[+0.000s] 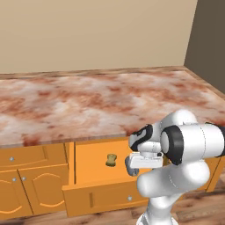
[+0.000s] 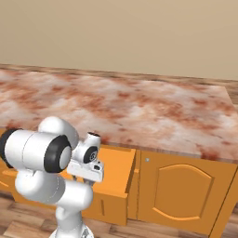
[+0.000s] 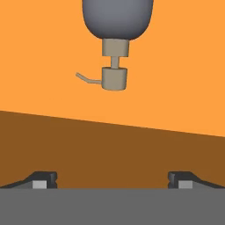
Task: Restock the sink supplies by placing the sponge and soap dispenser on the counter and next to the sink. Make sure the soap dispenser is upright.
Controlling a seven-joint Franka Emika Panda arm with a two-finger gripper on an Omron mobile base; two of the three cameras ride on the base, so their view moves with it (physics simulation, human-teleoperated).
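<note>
My hand (image 3: 112,180), jaws wide open and empty, points down into the open drawer (image 1: 94,162); the soap dispenser (image 3: 117,26) lies ahead of it, nozzle toward me, the sponge (image 1: 111,160) nearby.

In the hand view the soap dispenser (image 3: 117,26) is cut off by the top edge, while in the left base view the arm hides most of it, and the sponge (image 1: 111,160) looks tiny.

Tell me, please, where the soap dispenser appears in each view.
Left base view: soap dispenser low centre-right, in the open drawer, right of the sponge, partly behind the arm.
Right base view: the arm and hand hide the soap dispenser.
Hand view: top centre, pump towards the camera.
Shared landmark: the open drawer.
</note>
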